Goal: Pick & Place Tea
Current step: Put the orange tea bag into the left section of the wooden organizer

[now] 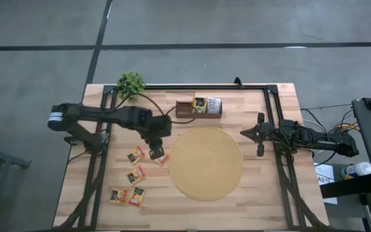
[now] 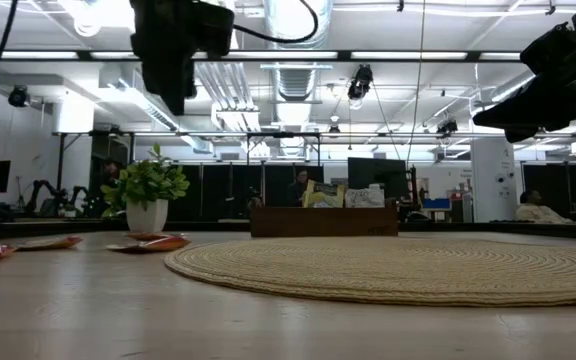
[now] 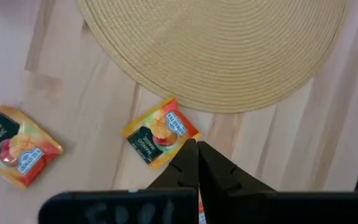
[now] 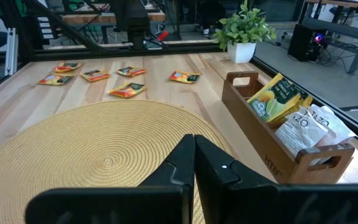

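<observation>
Your left gripper (image 3: pixel 197 152) — jaws shut, empty — hangs over the orange tea sachet (image 3: pixel 161 131), lying toward eleven o'clock; right gripper (image 4: pixel 194 149) shut, farther off.

We see even, bright light from ceiling tubes (image 2: pixel 298 57) glaring across the top of the low view. Foreground table (image 2: pixel 118 310) there looks softly blurred; shadows stay faint.

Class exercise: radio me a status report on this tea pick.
Left end effector shut, above tea sachet beside mat. Right end effector shut, parked at mat edge. Nothing blocking.
</observation>
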